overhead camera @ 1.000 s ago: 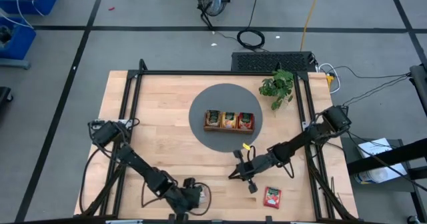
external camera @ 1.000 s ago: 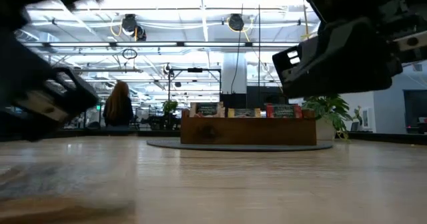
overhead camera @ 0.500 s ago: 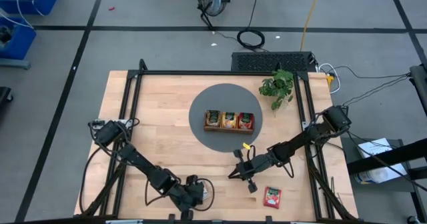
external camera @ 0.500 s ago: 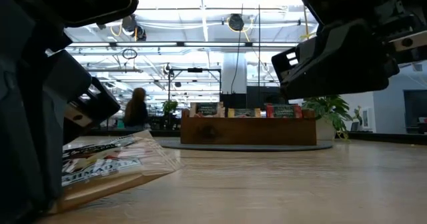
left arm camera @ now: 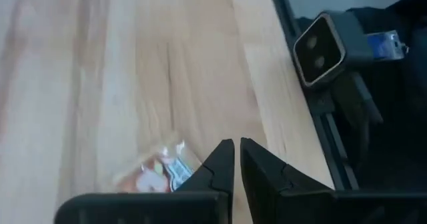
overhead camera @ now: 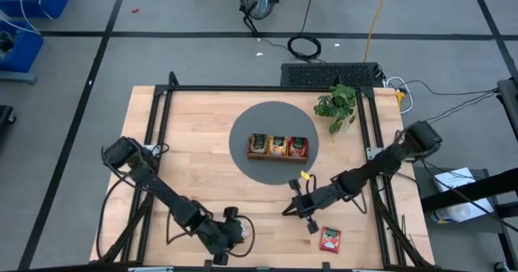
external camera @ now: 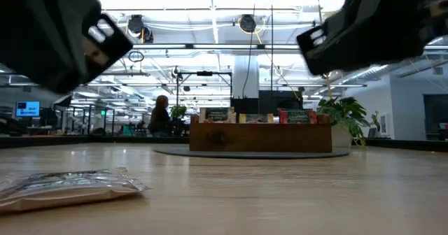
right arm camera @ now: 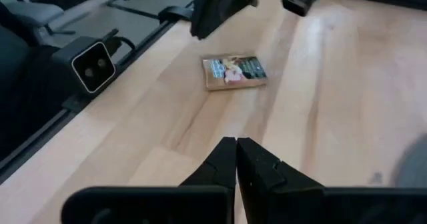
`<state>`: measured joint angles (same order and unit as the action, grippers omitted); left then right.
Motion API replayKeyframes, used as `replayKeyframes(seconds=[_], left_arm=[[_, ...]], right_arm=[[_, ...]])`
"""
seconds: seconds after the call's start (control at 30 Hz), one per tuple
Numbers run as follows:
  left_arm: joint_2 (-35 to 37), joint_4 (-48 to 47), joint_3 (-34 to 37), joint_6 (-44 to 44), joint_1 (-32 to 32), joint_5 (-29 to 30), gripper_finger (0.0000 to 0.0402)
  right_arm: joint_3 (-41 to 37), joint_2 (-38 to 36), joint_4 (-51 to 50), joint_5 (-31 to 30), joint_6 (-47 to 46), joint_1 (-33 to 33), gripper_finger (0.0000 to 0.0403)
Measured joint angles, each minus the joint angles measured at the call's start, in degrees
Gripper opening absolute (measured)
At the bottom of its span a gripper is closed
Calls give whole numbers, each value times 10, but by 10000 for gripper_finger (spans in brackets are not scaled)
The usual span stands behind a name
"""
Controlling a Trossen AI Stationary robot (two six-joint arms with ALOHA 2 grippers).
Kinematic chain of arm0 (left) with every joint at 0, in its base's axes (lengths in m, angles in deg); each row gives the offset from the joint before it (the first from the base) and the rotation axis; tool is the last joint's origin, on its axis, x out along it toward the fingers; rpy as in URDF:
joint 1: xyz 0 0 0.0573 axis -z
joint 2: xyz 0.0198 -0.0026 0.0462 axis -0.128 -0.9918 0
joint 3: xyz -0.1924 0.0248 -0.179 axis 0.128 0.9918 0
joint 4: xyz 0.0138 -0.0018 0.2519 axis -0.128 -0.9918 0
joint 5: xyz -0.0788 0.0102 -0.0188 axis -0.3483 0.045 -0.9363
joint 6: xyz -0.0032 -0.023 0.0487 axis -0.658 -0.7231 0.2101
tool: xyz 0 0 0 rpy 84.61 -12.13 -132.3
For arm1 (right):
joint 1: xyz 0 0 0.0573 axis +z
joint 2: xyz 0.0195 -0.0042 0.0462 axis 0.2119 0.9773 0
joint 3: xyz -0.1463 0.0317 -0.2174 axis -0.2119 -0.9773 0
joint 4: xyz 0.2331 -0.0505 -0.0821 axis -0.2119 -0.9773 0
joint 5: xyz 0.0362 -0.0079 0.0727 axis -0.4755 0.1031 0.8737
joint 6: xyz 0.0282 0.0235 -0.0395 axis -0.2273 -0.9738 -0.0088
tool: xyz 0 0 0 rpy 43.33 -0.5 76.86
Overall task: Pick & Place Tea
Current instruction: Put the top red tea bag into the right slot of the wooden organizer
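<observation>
Wooden counter (overhead camera: 194, 159), tray (overhead camera: 278, 146) loaded, two sachets still loose.
Both pincers are closed and empty: left pincer (left arm camera: 237, 159) hovers over the cream sachet (right arm camera: 234, 72); right pincer (overhead camera: 309, 222) sits beside the red sachet (overhead camera: 330, 239). Next: open, descend, grasp.

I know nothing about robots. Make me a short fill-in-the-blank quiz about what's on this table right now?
1. The wooden tray sits on a round ____ mat.
2. The tray is divided into ____ compartments.
3. The potted plant stands beside the mat, on the ____ arm's side of the table.
4. Near the right gripper, a ____ tea sachet lies flat on the table.

Missing words: grey; three; right; red
</observation>
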<state>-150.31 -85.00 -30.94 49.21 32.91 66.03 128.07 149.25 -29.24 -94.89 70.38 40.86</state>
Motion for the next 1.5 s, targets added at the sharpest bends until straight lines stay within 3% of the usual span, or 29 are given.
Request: replayKeyframes(seconds=[0.23, 0.4, 0.57, 0.77, 1.17, 1.5], left_arm=[[8, 79, -1, 135, -13, 39, 31], [8, 113, -1, 200, -32, 39, 31], [8, 100, -1, 193, -47, 40, 31], [6, 102, -1, 193, -54, 39, 31], [6, 96, -1, 184, -56, 38, 31], [6, 90, -1, 156, -54, 38, 31]], right_arm=[[3, -95, -193, -26, -63, 73, 1], [42, -107, -327, -27, -201, 141, 1], [49, -103, -400, 2, -353, 197, 1], [49, -103, -427, 2, -462, 236, 0], [49, -56, -397, 76, -555, 261, 0], [50, 11, -383, 58, -519, 232, 0]])
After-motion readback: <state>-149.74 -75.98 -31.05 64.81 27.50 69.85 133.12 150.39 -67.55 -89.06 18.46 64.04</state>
